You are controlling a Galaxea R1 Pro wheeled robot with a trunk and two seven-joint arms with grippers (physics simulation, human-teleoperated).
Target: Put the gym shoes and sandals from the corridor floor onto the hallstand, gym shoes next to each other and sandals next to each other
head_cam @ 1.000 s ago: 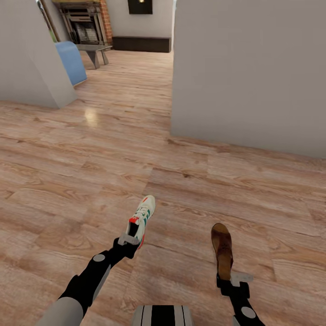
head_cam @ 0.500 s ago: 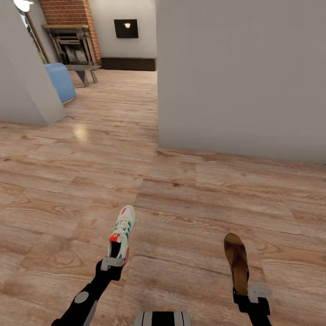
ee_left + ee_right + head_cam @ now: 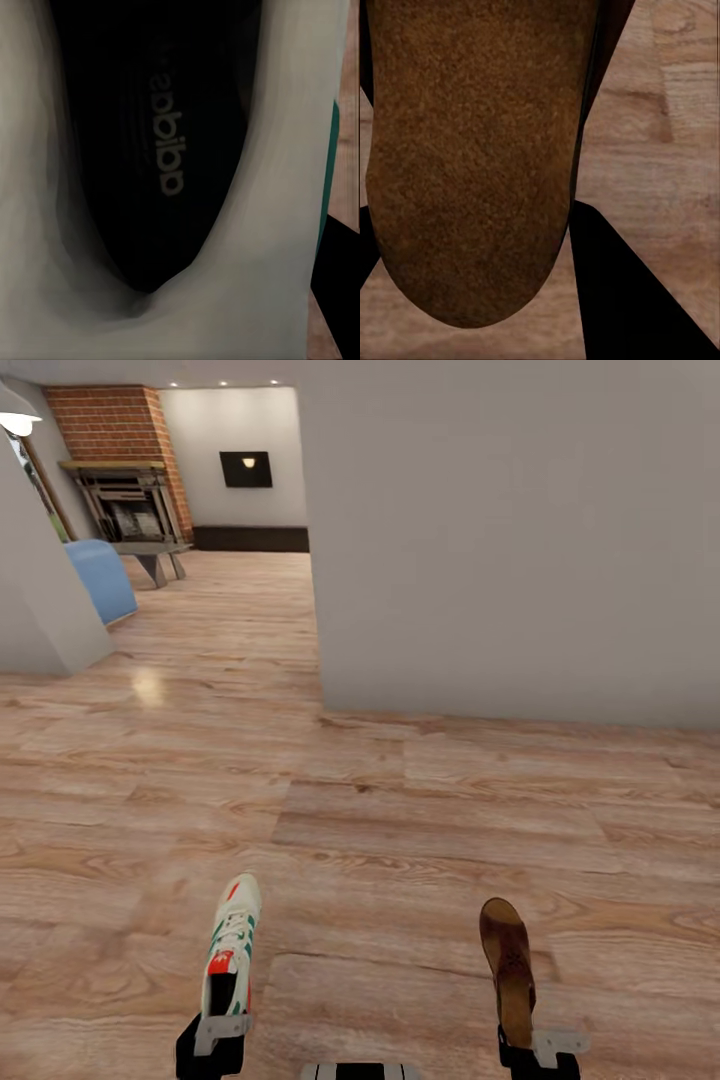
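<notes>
Two claws carry footwear: left claw (image 3: 222,1032) sneaker (image 3: 231,947) (heel-first), right claw (image 3: 543,1046) sandal (image 3: 506,967).

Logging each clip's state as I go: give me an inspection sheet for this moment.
Surface: wood-plank floor, bare ahead.
Job's things: gym shoe and sandal, each carried toe-forward above the floor.
Clutter: nothing seen.
Grippers: left gripper shut on the shoe's heel; right gripper shut on the sandal's heel.
Cables: nothing seen.
Surroundings: grey wall ahead; brick fireplace, blue seat beyond.
</notes>
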